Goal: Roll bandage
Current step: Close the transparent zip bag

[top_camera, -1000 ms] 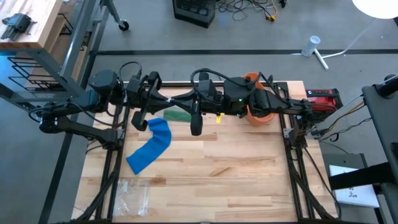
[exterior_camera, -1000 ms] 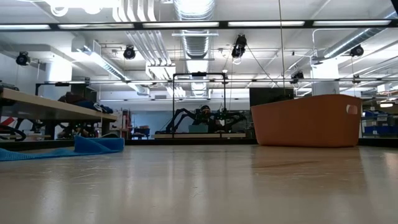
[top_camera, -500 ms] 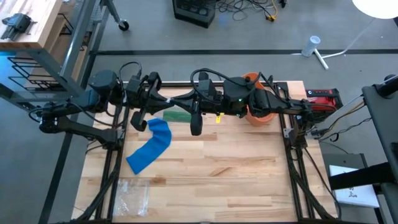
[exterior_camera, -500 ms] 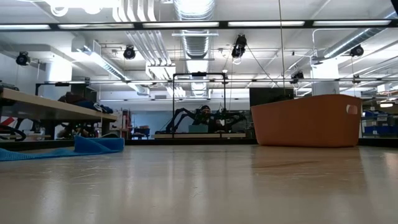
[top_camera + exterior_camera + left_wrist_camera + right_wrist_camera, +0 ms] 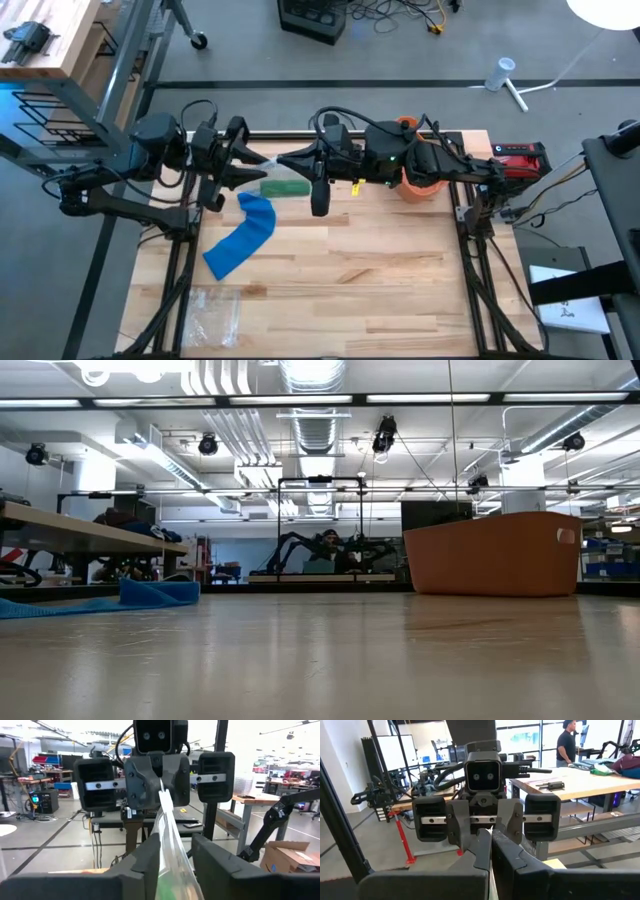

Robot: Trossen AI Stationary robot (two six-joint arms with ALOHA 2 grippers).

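**Q:** Grippers first: what are they doing?

**A:** Left gripper [image 5: 243, 166] and right gripper [image 5: 283, 163] face each other above the far side of the wooden table [image 5: 380, 280], the right one gripping a clear plastic bag [image 5: 170, 840] holding a green roll [image 5: 285, 186]. Right is clenched on the bag; left's jaws stand slightly apart around it.

**Q:** Where is the bandage?

**A:** A blue cloth bandage [image 5: 241, 236] lies unrolled on the table's left, just near of the grippers. An orange plastic bin [image 5: 495, 553] sits far right.

no readable text, labels, brands, numbers or signs in any view
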